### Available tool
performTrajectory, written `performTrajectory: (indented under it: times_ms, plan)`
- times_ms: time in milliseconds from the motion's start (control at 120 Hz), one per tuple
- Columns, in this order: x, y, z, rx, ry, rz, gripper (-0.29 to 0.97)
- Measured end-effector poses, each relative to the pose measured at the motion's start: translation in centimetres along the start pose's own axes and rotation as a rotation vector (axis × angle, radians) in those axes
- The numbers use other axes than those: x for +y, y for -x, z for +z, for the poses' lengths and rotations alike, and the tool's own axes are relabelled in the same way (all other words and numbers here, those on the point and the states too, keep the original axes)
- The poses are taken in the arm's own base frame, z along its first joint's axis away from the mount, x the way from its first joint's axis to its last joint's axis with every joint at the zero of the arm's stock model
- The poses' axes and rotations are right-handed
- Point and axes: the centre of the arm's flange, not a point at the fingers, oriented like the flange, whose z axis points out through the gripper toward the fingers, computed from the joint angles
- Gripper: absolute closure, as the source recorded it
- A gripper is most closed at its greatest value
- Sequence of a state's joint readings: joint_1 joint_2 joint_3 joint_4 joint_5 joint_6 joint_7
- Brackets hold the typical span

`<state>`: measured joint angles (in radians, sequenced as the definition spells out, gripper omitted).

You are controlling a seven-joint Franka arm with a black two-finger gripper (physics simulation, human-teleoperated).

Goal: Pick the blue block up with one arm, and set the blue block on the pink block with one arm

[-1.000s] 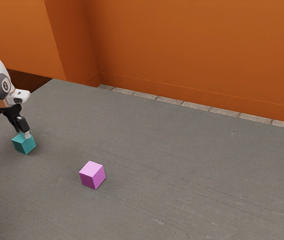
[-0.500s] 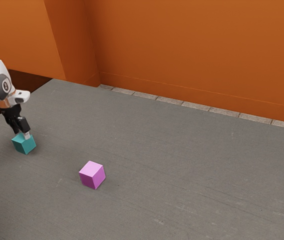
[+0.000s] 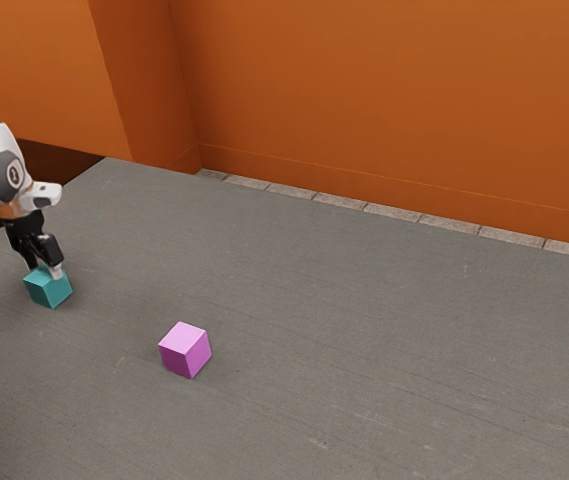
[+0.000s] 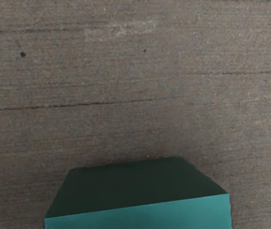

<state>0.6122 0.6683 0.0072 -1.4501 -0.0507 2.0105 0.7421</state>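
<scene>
Blue block [image 3: 48,289], well apart from pink block [image 3: 185,350], lies directly under gripper [image 3: 46,267]; grip state cannot be determined. Risk: shallow purchase lets it slip during transfer.

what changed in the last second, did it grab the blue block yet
Very little. The arm has sunk slightly, bringing the gripper a touch lower at the top of the blue block. Whether it has taken hold cannot be told. The blue block sits at the same spot on the table, not lifted, and the pink block has not moved.
</scene>
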Motion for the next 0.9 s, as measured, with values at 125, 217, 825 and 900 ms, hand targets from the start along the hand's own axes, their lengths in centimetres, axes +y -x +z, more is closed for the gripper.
performTrajectory:
  times_ms: [125, 217, 825, 900]
  plan:
    - [0.0, 0.0, 0.6, -0.006, 0.004, -0.010, 0.00]
    - [0.0, 0.0, 0.9, -0.008, 0.007, -0.016, 0.00]
    - [-0.1, 0.0, 2.5, -0.023, 0.021, -0.038, 0.00]
    - [-0.1, 0.0, 2.6, -0.024, 0.022, -0.039, 0.00]
